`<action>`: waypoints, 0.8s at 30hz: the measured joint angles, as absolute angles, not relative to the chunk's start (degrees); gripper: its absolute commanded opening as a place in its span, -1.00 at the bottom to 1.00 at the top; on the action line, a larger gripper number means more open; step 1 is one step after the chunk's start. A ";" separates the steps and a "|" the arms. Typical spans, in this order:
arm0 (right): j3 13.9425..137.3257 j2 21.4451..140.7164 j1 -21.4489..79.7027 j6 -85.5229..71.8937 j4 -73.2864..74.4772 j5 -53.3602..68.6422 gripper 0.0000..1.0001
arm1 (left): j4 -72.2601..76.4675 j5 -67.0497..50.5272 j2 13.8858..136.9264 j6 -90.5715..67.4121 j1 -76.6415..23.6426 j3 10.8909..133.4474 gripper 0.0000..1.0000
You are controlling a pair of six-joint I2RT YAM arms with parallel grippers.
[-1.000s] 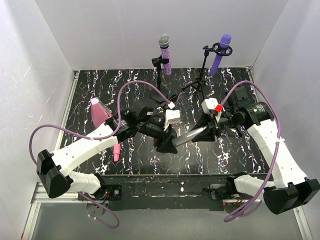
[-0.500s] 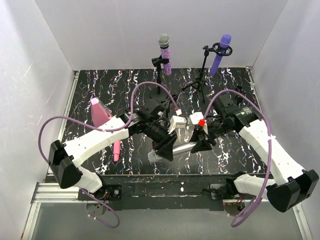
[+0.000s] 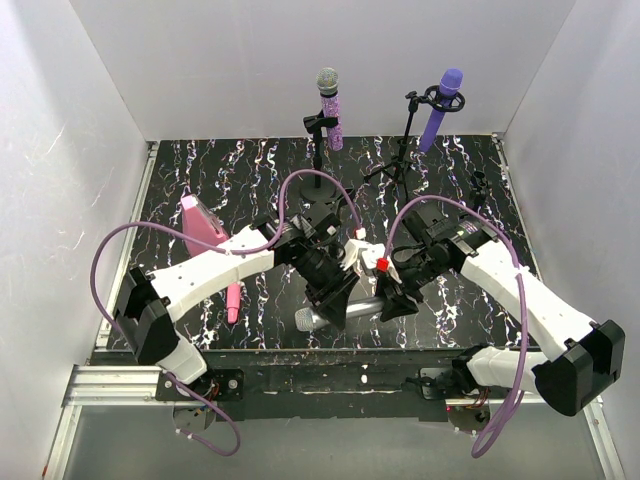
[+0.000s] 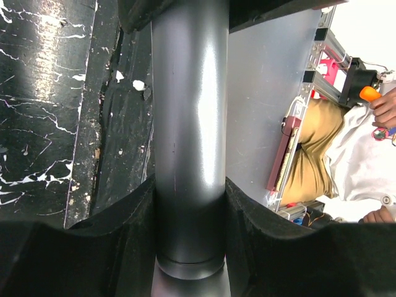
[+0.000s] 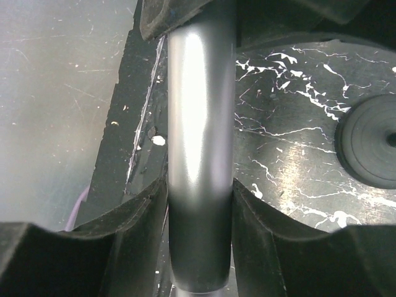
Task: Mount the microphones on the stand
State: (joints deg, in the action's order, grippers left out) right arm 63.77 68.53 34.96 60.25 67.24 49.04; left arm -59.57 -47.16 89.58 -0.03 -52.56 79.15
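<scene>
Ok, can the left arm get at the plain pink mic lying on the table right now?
Probably not yet: the left gripper is clamped on the silver-grey microphone. The pink microphone lies partly hidden under that arm, but after release the way looks free.

Top view overhead; both wrist views close on silver-grey microphone (image 4: 189, 154).

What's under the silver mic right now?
The black marbled mat, near its front edge. The silver microphone itself, with left fingers and right fingers around it, covers the strip directly below, so contact with the mat cannot be seen.
</scene>
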 measured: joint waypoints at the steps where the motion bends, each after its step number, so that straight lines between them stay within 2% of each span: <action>1: 63.55 68.53 35.07 60.27 67.11 49.23 -0.05 | -59.53 -47.20 89.58 -0.25 -52.53 79.29 -1.00; 2: 63.31 68.53 35.14 60.29 67.11 49.41 -0.16 | -59.55 -47.27 89.56 -0.51 -52.53 79.40 -1.00; 4: 62.85 68.53 35.16 60.45 66.74 49.58 -0.62 | -59.53 -47.59 89.49 -1.02 -52.58 79.44 -0.94; 7: 62.78 68.62 35.16 60.31 66.54 50.04 -0.91 | -59.48 -47.24 89.01 -2.28 -52.62 79.44 -0.44; 10: 62.78 68.62 35.16 60.29 66.11 50.74 -0.97 | -59.18 -45.95 87.57 -3.88 -52.62 79.44 0.23; 13: 62.65 68.60 35.09 60.10 66.52 50.96 -0.97 | -56.86 -43.75 84.38 -5.63 -52.05 79.61 0.71; 15: 62.30 68.38 34.50 60.05 67.07 51.13 -0.97 | -55.13 -41.56 80.97 -6.66 -51.27 79.99 0.96; 21: 62.04 65.39 27.77 60.25 67.96 54.68 -0.97 | -48.97 -28.86 65.67 -5.93 -49.43 80.73 0.96; 24: 62.30 63.29 22.96 60.66 69.14 58.13 -0.97 | -42.30 -20.12 54.24 -2.83 -49.39 77.49 0.96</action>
State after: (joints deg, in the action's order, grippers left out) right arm 62.30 63.29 22.96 60.66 69.14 58.13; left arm -42.30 -20.12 54.24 -2.83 -49.39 77.49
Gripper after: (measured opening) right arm 0.438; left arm 0.981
